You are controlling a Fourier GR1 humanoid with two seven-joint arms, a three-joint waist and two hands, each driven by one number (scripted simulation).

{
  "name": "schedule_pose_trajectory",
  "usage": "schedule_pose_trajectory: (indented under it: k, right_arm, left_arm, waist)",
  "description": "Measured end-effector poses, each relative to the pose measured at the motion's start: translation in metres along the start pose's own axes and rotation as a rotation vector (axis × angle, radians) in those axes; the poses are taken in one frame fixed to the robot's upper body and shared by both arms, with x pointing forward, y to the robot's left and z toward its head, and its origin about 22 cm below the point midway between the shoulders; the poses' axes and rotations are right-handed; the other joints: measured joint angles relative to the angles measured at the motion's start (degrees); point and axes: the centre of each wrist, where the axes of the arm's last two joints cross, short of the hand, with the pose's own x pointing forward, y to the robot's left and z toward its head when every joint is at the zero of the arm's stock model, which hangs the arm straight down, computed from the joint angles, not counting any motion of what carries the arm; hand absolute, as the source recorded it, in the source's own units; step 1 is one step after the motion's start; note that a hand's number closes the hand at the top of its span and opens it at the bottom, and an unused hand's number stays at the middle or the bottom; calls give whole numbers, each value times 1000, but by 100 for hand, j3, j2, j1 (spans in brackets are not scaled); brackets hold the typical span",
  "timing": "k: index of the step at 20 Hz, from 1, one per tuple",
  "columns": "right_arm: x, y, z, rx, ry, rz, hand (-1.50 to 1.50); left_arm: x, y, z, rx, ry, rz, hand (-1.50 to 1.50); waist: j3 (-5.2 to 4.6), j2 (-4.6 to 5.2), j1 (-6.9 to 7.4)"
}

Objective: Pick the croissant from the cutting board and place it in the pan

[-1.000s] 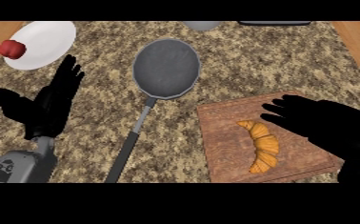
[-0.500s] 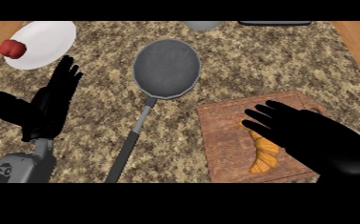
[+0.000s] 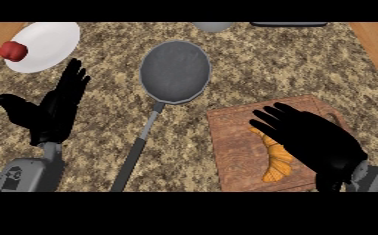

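Observation:
An orange croissant (image 3: 276, 162) lies on the wooden cutting board (image 3: 236, 149) at the lower right. My right hand (image 3: 310, 138) hovers over it with fingers spread, open, and hides the croissant's upper part. The grey pan (image 3: 176, 71) sits in the middle of the counter, its long handle (image 3: 137, 151) running down toward me. At the left edge my left hand (image 3: 57, 108) rests open, fingers up.
A white plate (image 3: 50, 41) with a red fruit (image 3: 12, 51) on its rim sits at the top left. A grey bowl (image 3: 214, 26) and a dark flat object (image 3: 288, 24) show at the top edge.
My right hand has moved left over the cutting board and now covers the top of the croissant. The left hand has barely shifted.

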Motion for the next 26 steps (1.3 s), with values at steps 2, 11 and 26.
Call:
schedule_pose_trajectory:
  k: [2, 11, 26]
  right_arm:
    - [6, 7, -7, 4, -6, -7, -150]
    - [-2, 21, -36, 40, -1, -3, -150]
    - [7, 55, -74, 67, -46, -34, 150]
  left_arm:
    - [7, -4, -1, 1, -1, 3, 0]
    - [8, -6, 7, -8, -2, -2, 0]
    - [5, -2, 5, -6, 3, -3, 0]
  waist:
    - [-1, -2, -1]
    - [0, -2, 5]
    - [-23, -16, -5]
